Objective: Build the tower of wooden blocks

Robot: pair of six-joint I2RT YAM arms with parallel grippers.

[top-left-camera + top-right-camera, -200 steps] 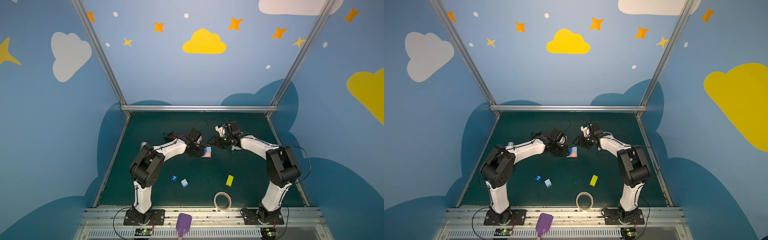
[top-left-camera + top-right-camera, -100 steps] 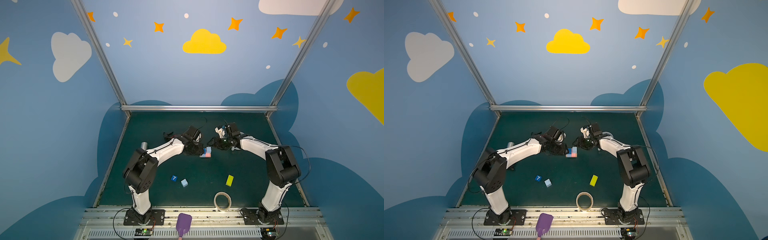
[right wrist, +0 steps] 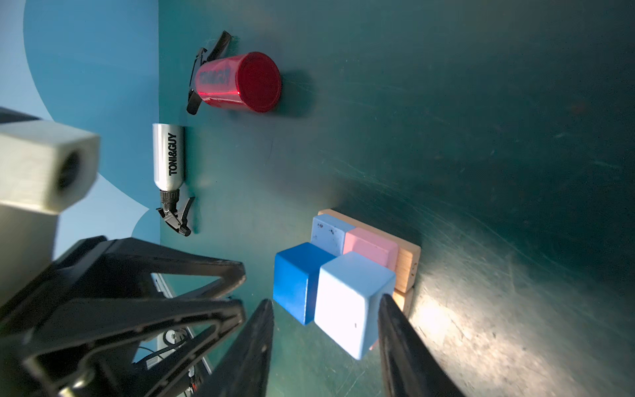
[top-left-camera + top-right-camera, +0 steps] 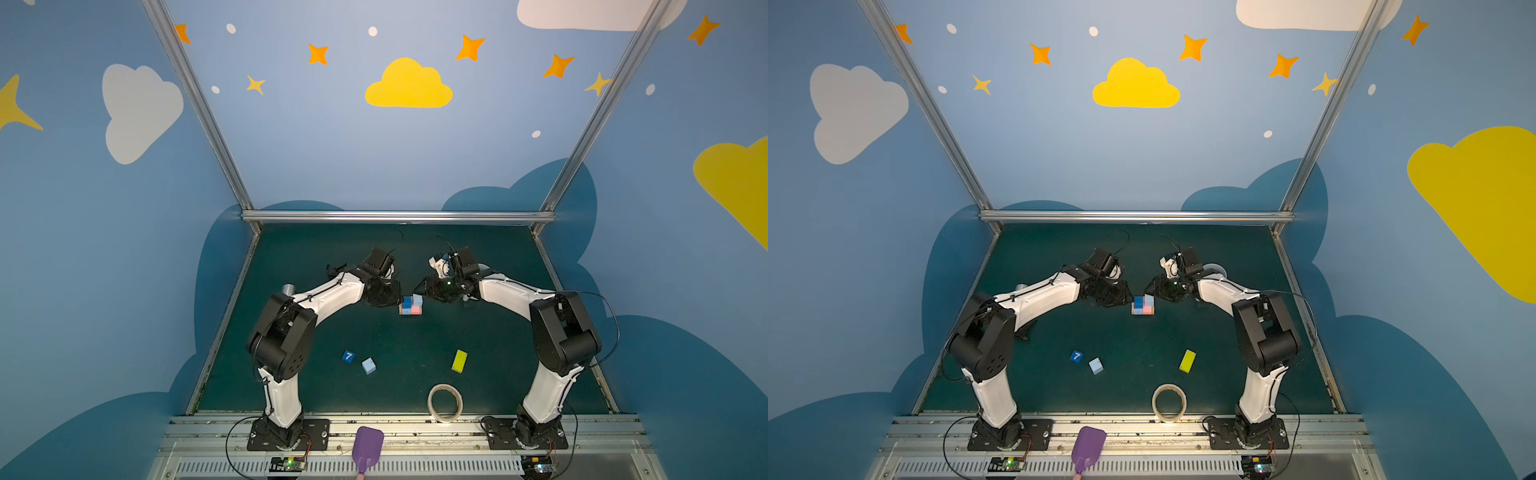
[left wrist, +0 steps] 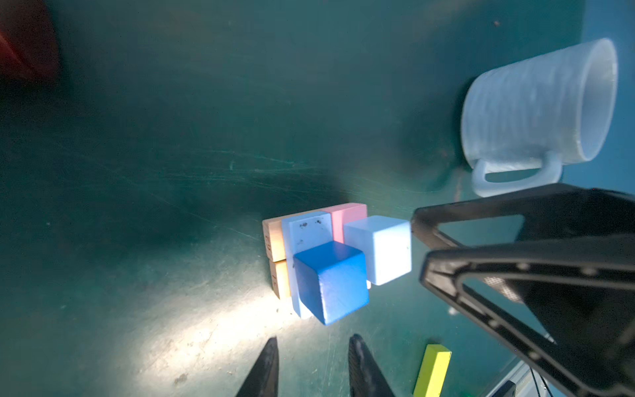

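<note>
The wood block tower (image 4: 410, 305) (image 4: 1143, 305) stands mid-table. Its base is orange wood blocks (image 3: 407, 261). On these lie a light-blue flat block (image 3: 328, 233) and a pink one (image 3: 369, 245). A dark blue cube (image 5: 331, 282) and a light-blue cube (image 5: 379, 247) sit side by side on top. My left gripper (image 5: 313, 339) is open and empty, just short of the dark blue cube. My right gripper (image 3: 325, 299) is open at the light-blue cube's side, one finger (image 3: 395, 319) close against it. A "7" cube (image 4: 348, 356), a pale cube (image 4: 368, 365) and a yellow-green block (image 4: 459, 360) lie loose.
A tape roll (image 4: 445, 402) lies near the front edge, with a purple tool (image 4: 366, 449) on the rail. A frosted mug (image 5: 536, 110) lies on its side behind the right arm. A red bottle (image 3: 237, 82) and a silver spray bottle (image 3: 169, 158) lie at the far left.
The left arm's elbow has shifted a little while both grippers stay at the tower. The right jaws have narrowed slightly. No block has moved.
</note>
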